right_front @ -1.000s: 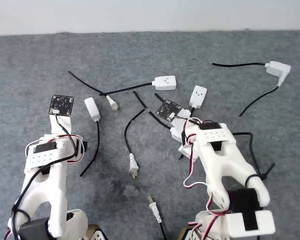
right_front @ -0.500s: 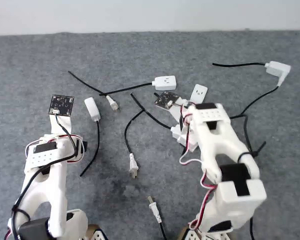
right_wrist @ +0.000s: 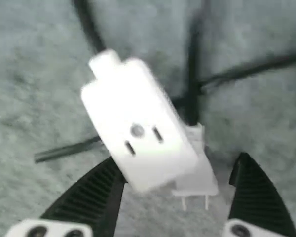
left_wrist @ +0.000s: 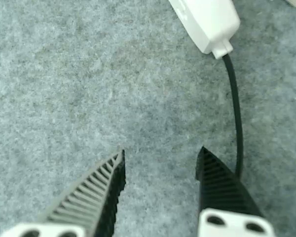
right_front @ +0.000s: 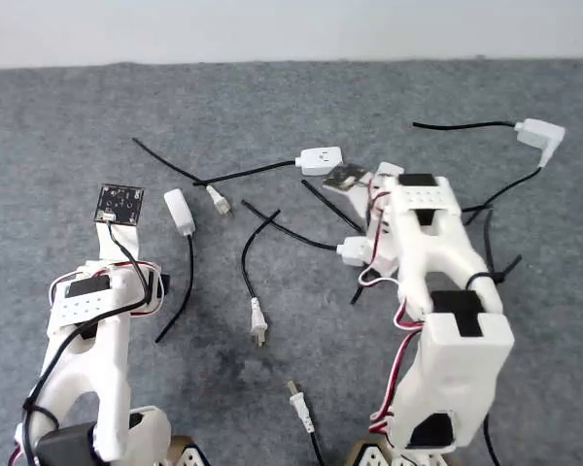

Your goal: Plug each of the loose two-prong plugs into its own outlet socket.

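Observation:
A white outlet socket [right_wrist: 138, 143] with two slots lies on the grey carpet just ahead of my right gripper [right_wrist: 175, 200], which is open. A white two-prong plug [right_wrist: 195, 185] sits against that socket's side, between the open fingers. From above, the right arm [right_front: 423, 228] stretches to the socket [right_front: 389, 172] at the back. My left gripper [left_wrist: 160, 165] is open over bare carpet, with another white socket [left_wrist: 204, 17] and its black cable a little ahead. Loose plugs lie at the middle [right_front: 258, 325], the front [right_front: 299, 403] and near the back [right_front: 219, 201].
Further white sockets lie at the back middle [right_front: 321, 160] and far right [right_front: 542, 133]. Black cables [right_front: 272, 228] cross the carpet between the arms. The left arm [right_front: 92, 301] stands at the front left. A pale wall edges the carpet at the back.
The right arm has stretched away from its base toward the back sockets, its wrist low over them. The black cable beside it shifted left. The left arm has not moved.

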### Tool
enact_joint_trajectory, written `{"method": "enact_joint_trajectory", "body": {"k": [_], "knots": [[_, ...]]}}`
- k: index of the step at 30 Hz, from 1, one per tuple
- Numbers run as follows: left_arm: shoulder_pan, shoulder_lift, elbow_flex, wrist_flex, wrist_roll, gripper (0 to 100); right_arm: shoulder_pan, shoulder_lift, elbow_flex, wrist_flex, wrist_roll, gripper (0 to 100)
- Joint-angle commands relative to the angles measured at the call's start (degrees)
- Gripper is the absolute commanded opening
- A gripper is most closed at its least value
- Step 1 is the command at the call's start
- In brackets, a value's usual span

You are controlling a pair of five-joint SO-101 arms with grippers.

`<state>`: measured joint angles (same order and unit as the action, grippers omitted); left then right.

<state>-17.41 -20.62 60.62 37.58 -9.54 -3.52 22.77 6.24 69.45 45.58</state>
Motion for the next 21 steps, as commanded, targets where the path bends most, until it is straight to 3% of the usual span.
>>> {"method": "enact_joint_trajectory", "body": {"k": [1,5,11,21], "knots": [[0.18,-1.76,-0.57,-1.41,0.09,24,3.65,-3.03,-2.81,1.19,0.88,30.3],[0.18,-1.85,-0.57,-1.41,0.09,24,5.93,-3.12,-2.73,3.56,5.01,30.3],[0.18,-1.85,-0.57,-1.41,0.09,24,7.78,0.84,-2.64,3.91,5.27,30.2],[0.18,-1.85,-0.48,-1.41,0.09,24,2.07,5.93,-6.77,6.90,5.54,30.2]]}}
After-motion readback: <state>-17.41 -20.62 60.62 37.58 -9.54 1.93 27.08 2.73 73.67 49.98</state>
